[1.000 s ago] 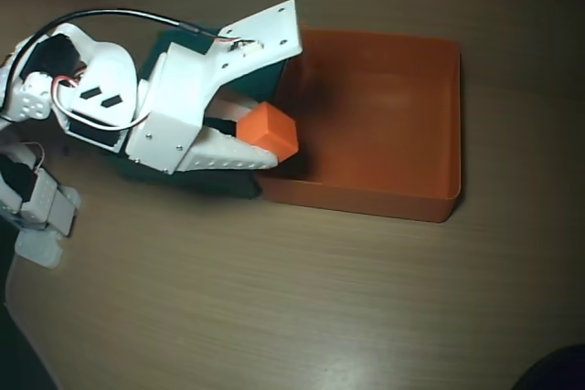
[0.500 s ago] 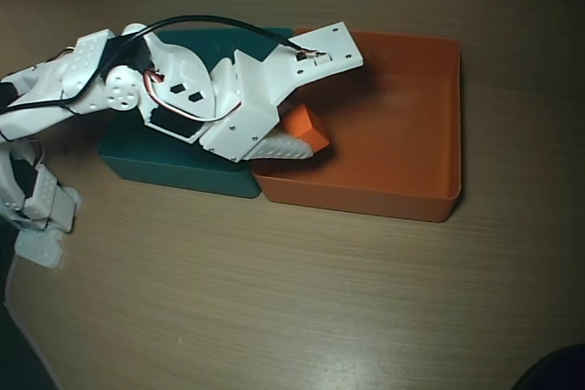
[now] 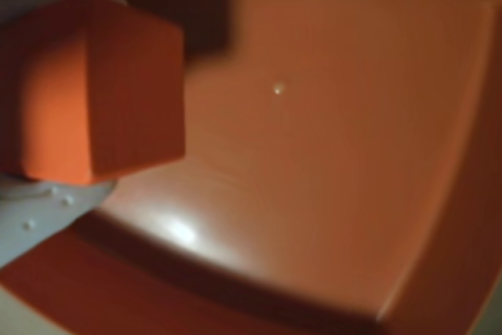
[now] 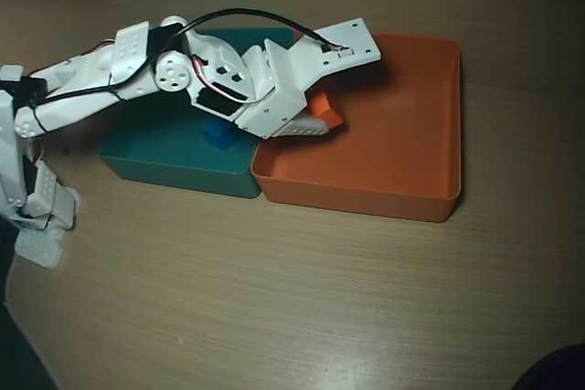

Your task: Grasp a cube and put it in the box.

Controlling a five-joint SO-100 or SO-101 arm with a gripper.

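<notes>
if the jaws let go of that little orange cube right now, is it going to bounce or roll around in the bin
The orange cube probably won't roll: its faces look flat and its edges square. Its matte surface suggests something light, so a small hop is possible. It hangs over the orange bin, whose raised walls should contain it.

1. I work on a light wood-grain laminate tabletop (image 4: pixel 274 299), the sort of plain desk found in a home or hobby workspace; the pictures do not settle which.
2. My white plastic arm (image 4: pixel 101 79) has exposed screws and loose black and red wires, a sign of a hobby or lab bench.
3. Two shallow plastic bins, a teal one (image 4: pixel 174 166) and an orange one (image 4: pixel 402 203), sit side by side as simple sorting props.
4. Dim edges hide the surrounding room.
</notes>
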